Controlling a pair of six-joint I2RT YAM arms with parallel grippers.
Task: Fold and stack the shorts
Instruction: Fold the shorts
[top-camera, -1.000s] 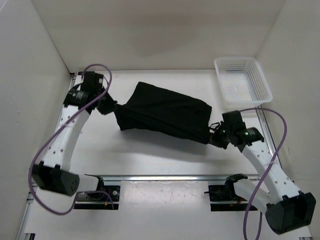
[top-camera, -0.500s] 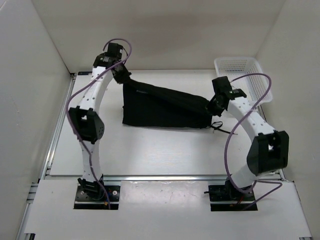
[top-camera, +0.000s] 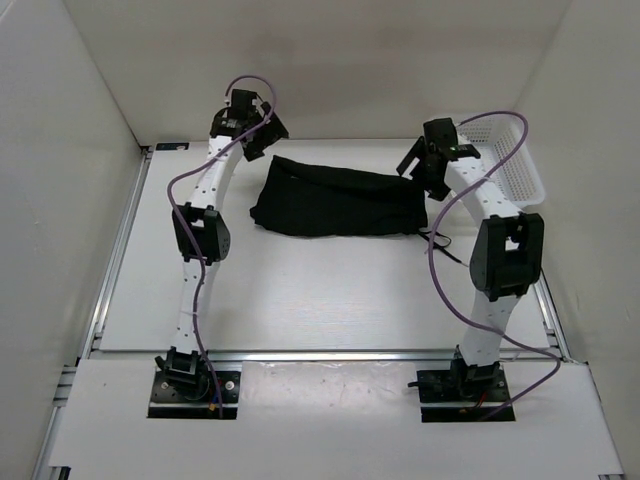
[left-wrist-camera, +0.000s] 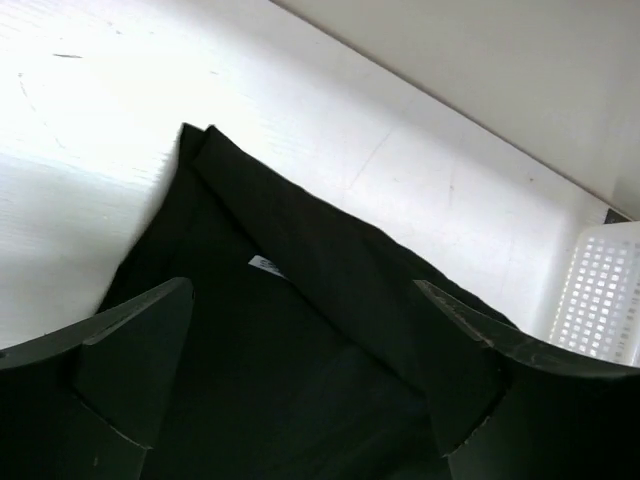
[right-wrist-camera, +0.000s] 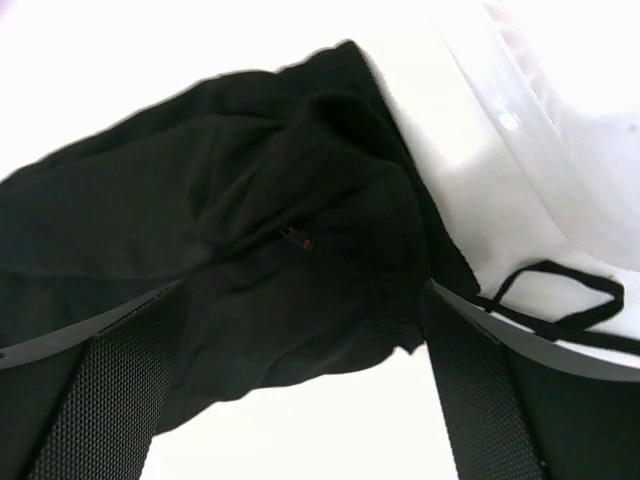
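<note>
The black shorts (top-camera: 335, 200) lie folded in a long strip on the far half of the white table (top-camera: 300, 290). My left gripper (top-camera: 266, 137) hangs open just above the strip's left end. In the left wrist view the shorts (left-wrist-camera: 300, 290) with a small white label (left-wrist-camera: 263, 266) fill the space under the spread fingers (left-wrist-camera: 130, 350), and nothing is between them. My right gripper (top-camera: 413, 166) is open above the right end. In the right wrist view the shorts (right-wrist-camera: 250, 230) lie rumpled below the gripper (right-wrist-camera: 305, 350), with a black drawstring (right-wrist-camera: 555, 300) trailing off to the right.
A white mesh basket (top-camera: 522, 165) stands at the far right corner, partly behind the right arm, and shows in both wrist views (left-wrist-camera: 600, 295) (right-wrist-camera: 540, 120). White walls close in the back and both sides. The drawstring (top-camera: 440, 242) lies loose on the table.
Both arms swung from the near side to the far side, carrying the shorts' edge over into a fold. Both grippers then opened and let the cloth go.
</note>
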